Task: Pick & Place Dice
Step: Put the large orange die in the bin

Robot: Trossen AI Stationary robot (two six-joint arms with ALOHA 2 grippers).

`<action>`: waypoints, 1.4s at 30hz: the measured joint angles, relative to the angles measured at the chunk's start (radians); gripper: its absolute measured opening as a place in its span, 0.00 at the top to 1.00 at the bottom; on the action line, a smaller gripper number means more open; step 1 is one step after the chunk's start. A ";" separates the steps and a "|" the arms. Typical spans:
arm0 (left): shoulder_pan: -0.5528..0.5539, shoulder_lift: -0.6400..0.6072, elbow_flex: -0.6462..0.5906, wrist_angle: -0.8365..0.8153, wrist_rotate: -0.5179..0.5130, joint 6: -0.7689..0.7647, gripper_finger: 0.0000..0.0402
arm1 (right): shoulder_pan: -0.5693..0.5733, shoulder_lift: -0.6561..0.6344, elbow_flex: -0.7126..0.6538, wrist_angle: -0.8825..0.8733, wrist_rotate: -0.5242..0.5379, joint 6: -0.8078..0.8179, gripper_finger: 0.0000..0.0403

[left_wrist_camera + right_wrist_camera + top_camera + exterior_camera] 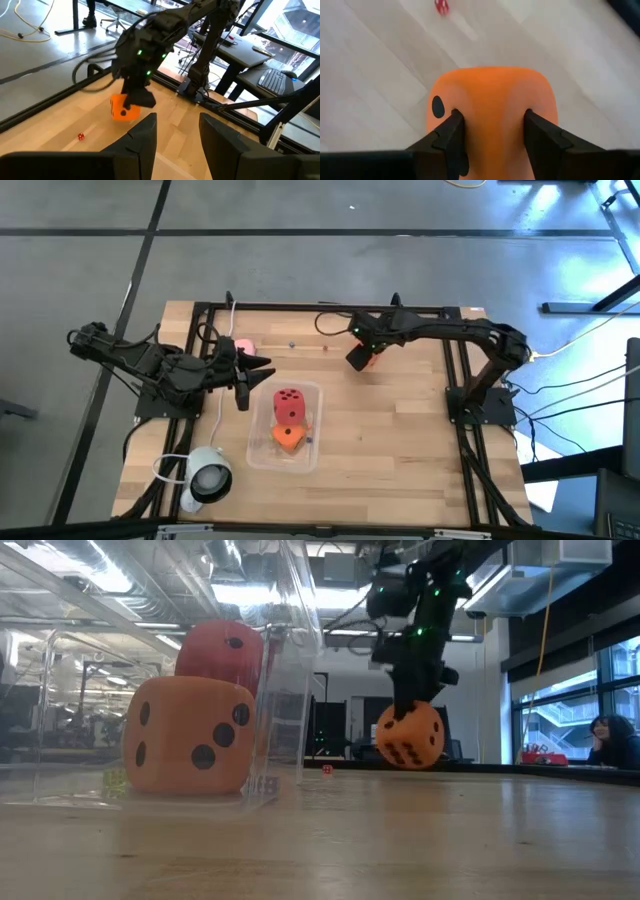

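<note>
An orange die (492, 95) with dark pips sits between the fingers of my right gripper (360, 358), over the far middle of the table. A clear container (262, 455) at the table's middle holds a red die (290, 405) resting on a second orange die (288, 438); both also show in the low view. A pale pink die (243, 346) lies on the table by my left gripper (177, 137), which hovers open and empty left of the container. My right gripper pinches the orange die by two opposite faces (470, 120) between its two fingers. The soft faces are dented in at the fingertips (451, 131). The fingers come steeply from above, pointing down. The die (410, 736) hangs below them, about level, seemingly just clear of the tabletop.
A tiny red die (326, 348) lies on the wood near the far edge. A white round device (205, 477) with a cable sits at the near left corner. A black frame (300, 307) runs around the table. Bare wood lies right of the container.
</note>
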 joint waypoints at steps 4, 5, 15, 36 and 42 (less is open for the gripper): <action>0.000 0.000 0.000 0.000 -0.005 0.012 0.65 | 0.011 -0.062 0.000 -0.010 0.007 0.002 0.60; 0.000 0.002 0.000 0.000 -0.005 0.021 0.65 | 0.012 -0.081 0.000 -0.018 0.006 0.002 0.61; 0.000 0.128 0.000 0.119 0.011 0.333 0.55 | 0.028 -0.331 0.003 -0.036 -0.116 0.032 0.67; 0.139 0.437 0.000 0.670 0.155 0.640 0.16 | 0.247 -0.706 0.006 0.062 -0.361 0.253 0.74; 0.143 0.451 0.000 0.743 0.192 0.653 0.15 | 0.311 -0.692 0.006 0.082 -0.316 0.272 0.77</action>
